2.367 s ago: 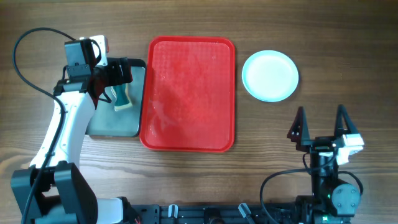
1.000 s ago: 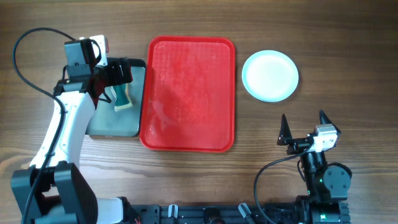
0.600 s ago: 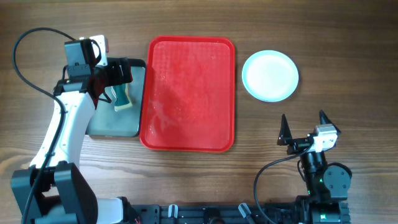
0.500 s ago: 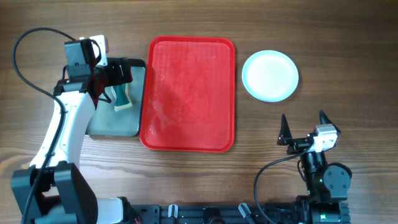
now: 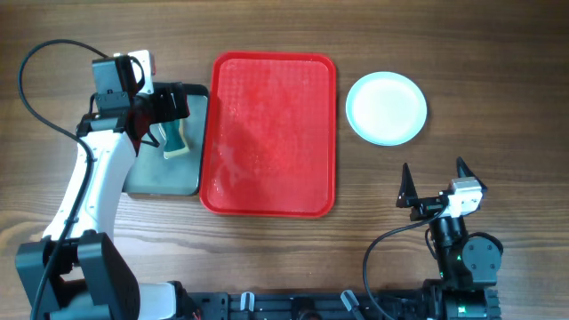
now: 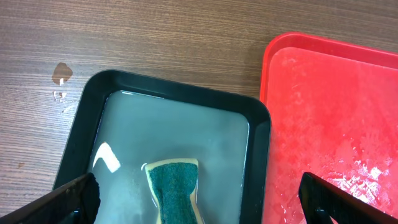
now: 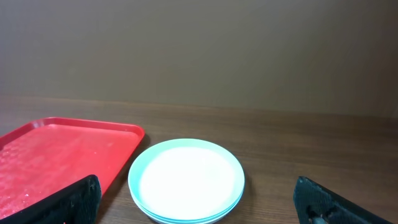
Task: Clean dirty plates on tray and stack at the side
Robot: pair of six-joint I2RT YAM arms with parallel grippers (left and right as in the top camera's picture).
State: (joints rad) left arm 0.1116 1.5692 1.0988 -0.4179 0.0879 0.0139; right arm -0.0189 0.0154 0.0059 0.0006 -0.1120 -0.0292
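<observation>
the large bright red plastic tray [image 5: 271, 133] lies bare and wet mid-table and the round white, teal-rimmed plates [image 5: 386, 108] sit stacked toward the table's right edge, so the job looks done, while the left gripper [image 6: 200, 199] and right gripper [image 5: 434, 178] gape wide, empty, and the stack's count is hard to make out.
</observation>
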